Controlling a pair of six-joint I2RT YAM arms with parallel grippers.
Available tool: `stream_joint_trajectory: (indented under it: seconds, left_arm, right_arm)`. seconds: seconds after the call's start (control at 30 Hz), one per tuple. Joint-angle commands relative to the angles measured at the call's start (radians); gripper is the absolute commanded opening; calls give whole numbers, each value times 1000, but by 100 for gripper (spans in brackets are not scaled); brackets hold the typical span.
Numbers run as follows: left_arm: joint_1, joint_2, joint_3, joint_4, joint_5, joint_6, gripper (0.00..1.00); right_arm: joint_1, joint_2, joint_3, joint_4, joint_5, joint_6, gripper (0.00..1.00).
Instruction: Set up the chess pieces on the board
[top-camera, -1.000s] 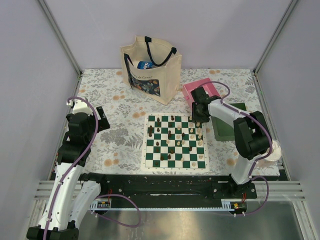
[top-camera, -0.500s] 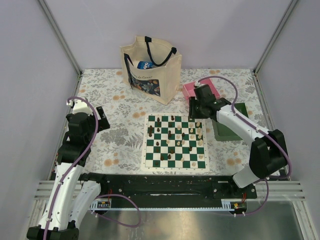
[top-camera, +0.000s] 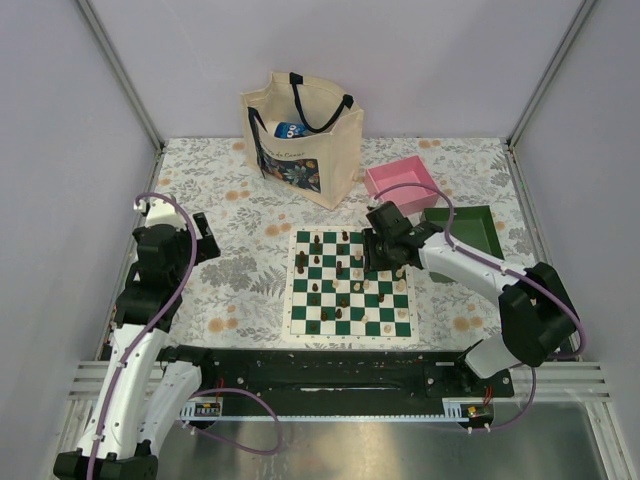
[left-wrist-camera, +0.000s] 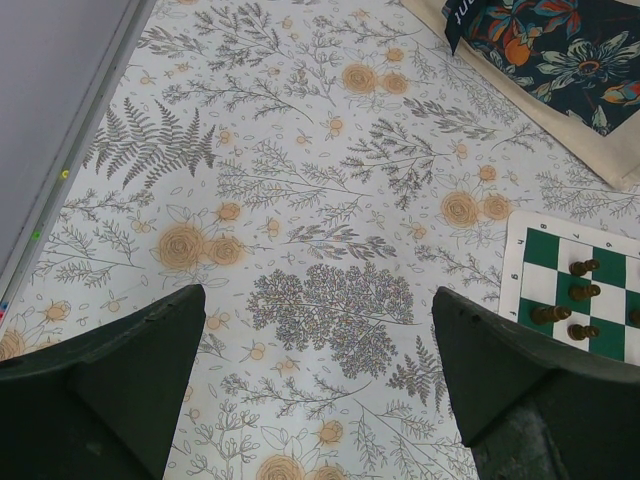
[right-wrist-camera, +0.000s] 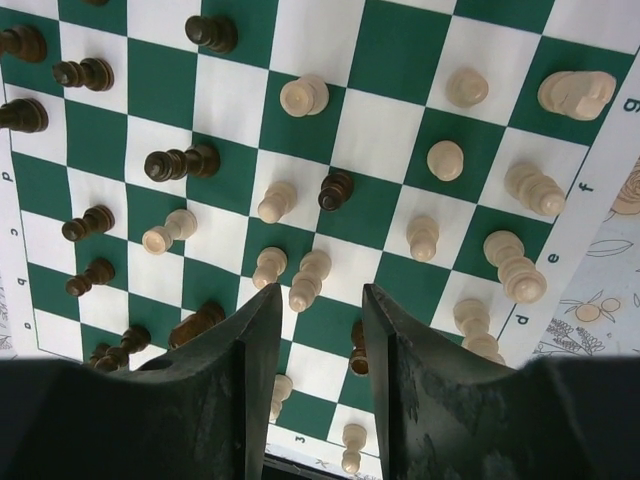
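Many small brown and cream chess pieces (right-wrist-camera: 303, 95) crowd the green-and-white checked chessboard (right-wrist-camera: 400, 50) under the right fingers (right-wrist-camera: 245, 380), which are slightly parted and empty; left fingers (left-wrist-camera: 110, 380) gape empty over the floral surface (left-wrist-camera: 300, 200). I'd descend vertically on one piece and stay clear of its neighbours.

The desk (top-camera: 220, 215) is covered from edge to edge in a pale cloth printed with grey ferns and orange blossoms. Toward the back, a little left of centre, a cream bag (top-camera: 300, 140) with dark handles and a flowered panel stands upright on it. To the bag's right sits a pink tray (top-camera: 402, 180), and just beside that, nearer the right edge, a green tray (top-camera: 480, 228). The board (top-camera: 350, 334) lies flat in the middle, toward the front, apart from the bag and near the green tray.
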Motion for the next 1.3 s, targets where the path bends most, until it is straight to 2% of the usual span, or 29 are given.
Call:
stream_joint_trajectory:
  seconds: [0.0,0.97,1.1,1.27]
  left_arm:
    - [6,3,14,28,11,-2,99]
    - [7,0,14,27,6,-2,99]
    - [7,2,11,27,6,-2,99]
    - [7,2,11,25,8,-2,99]
  right_arm:
    - [30,-11,-10,18,-24,21,46]
    - [57,113,6,16,-11,23,37]
    - [57,119,6,16,-9,20,32]
    - [57,81,-1,5,2,15,18]
